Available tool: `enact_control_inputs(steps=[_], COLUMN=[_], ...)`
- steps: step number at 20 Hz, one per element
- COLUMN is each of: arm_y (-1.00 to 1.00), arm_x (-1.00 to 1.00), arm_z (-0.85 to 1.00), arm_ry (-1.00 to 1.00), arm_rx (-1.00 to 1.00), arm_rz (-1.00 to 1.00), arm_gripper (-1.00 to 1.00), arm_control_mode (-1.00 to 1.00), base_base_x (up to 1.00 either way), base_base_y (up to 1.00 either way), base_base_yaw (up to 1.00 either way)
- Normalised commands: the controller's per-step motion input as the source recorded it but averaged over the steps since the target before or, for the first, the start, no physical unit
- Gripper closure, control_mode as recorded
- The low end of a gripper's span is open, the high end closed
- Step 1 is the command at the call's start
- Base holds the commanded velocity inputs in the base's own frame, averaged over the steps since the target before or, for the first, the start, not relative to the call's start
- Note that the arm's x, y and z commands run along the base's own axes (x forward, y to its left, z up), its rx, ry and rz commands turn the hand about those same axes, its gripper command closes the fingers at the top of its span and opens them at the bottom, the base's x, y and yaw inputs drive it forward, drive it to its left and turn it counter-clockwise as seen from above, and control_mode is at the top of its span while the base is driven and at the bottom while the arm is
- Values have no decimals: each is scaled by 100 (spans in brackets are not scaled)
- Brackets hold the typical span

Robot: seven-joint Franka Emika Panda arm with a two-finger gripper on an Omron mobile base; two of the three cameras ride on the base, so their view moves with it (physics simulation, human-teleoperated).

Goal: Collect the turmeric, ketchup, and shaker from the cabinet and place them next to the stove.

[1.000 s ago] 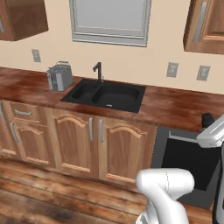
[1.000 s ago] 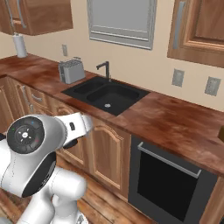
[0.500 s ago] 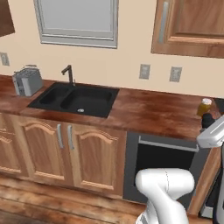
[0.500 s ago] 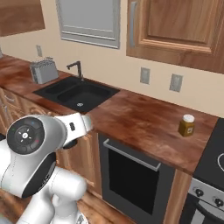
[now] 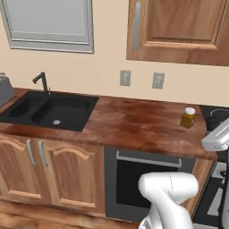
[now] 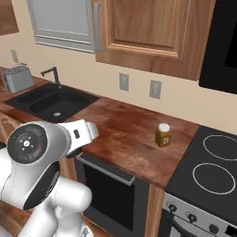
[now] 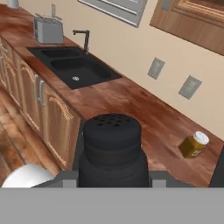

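Note:
The hand view is close on the shaker [image 7: 111, 148], a near-black one with a perforated top, and my gripper [image 7: 111, 176] is shut on it, its fingers mostly hidden behind the shaker's sides. The turmeric [image 6: 163, 135] [image 5: 188, 117] [image 7: 194, 145], an amber jar with a white lid, stands upright on the wooden counter just left of the stove [image 6: 217, 162] [image 5: 214, 115]. Above the counter hangs the cabinet [image 6: 148, 32] [image 5: 179, 27] with its door shut. The ketchup is out of view.
A black sink [image 5: 49, 109] [image 6: 51, 99] [image 7: 72, 65] with a faucet lies left along the counter, and a steel toaster [image 6: 18, 78] [image 7: 48, 29] stands beyond it. A built-in appliance front [image 5: 143, 179] sits under the counter. Two wall outlets [image 5: 139, 79] are behind.
The base has driven right along the counter, so the whole picture shifted: the sink slid left, and the turmeric jar and the stove came into view.

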Motion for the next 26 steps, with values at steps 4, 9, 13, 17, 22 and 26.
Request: enact_control_inputs(steps=[4, 9, 13, 17, 22, 26], arm_y=[0, 0, 0, -13, -83, -96], arm_x=[0, 0, 0, 11, 39, 32], arm_z=[0, 0, 0, -4, -31, -52], arm_ry=[0, 0, 0, 0, 0, 0], arm_rx=[0, 0, 0, 5, 22, 20], arm_rz=[0, 0, 0, -3, -2, 1], arm_gripper=[100, 100, 100, 100, 100, 100], arm_control_mode=[100, 100, 100, -100, -100, -100], base_base_x=[40, 35, 44, 34, 0, 0], base_base_y=[-60, -45, -28, -29, 0, 0], base_base_yaw=[-12, -16, -20, -14, 0, 0])
